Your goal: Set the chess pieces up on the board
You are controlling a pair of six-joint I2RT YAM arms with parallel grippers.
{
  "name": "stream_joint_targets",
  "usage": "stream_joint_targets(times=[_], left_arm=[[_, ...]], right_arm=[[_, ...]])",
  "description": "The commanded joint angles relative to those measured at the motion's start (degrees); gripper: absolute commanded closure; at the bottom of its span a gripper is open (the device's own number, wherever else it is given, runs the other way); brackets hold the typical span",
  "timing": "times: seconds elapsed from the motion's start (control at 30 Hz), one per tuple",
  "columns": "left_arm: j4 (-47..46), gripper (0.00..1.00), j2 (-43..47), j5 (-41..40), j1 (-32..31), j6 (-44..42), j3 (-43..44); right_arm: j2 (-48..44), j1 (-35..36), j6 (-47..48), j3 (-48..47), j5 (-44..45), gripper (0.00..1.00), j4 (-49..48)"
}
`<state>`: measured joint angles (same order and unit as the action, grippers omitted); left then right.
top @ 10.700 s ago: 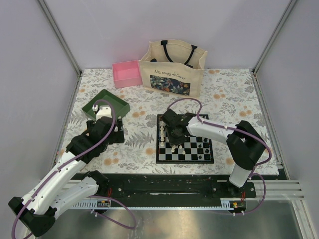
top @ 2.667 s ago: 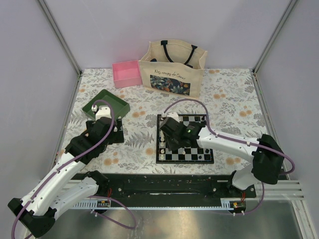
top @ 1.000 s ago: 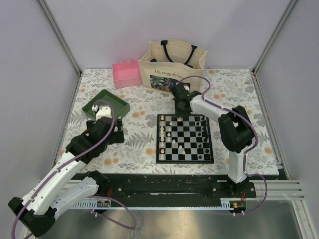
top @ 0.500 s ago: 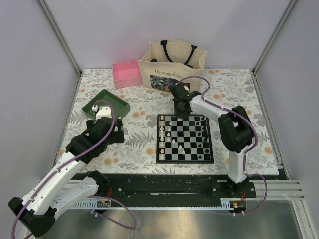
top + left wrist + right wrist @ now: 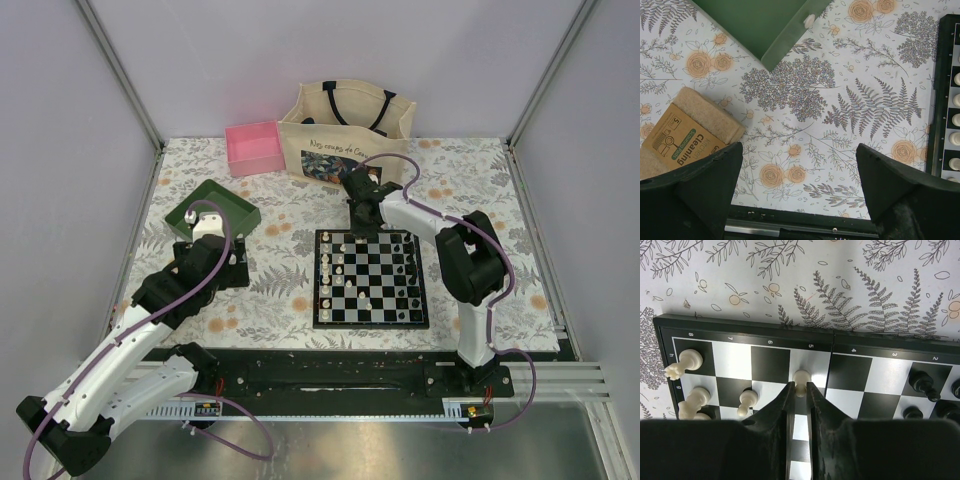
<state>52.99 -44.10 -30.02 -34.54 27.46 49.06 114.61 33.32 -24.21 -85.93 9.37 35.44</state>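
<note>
Glossy board [image 5: 770, 362], cloth tote bag [image 5: 345, 140]

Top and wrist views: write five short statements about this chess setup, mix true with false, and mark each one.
1. The right hand is closed on a cream-white chess piece standing in the chessboard's edge row. True.
2. The left hand grips a black piece. False: it is open and empty, above the floral table cover.
3. In the top view, the pink box stands left of the tote bag. True.
4. The green tray rests on the chessboard. False: it lies on the floral table cover, apart from the board, to its left.
5. A pack of scouring pads lies near the green tray. True.
</note>
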Motion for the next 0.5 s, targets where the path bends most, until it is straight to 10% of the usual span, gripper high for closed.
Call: stream_joint_targets(times=[0.0,0.47], left_arm=[[-1.3,0.01,-0.2,-1.1,0.3,0.4,1.5],[-1.3,0.01,-0.1,-1.2,0.3,0.4,1.3]], right_arm=[[-0.1,-0.3,0.6,-2.8,-0.8,0.79,0.2],[1.7,1.5,-0.4,-6.2,-4.2,0.80,-0.9]])
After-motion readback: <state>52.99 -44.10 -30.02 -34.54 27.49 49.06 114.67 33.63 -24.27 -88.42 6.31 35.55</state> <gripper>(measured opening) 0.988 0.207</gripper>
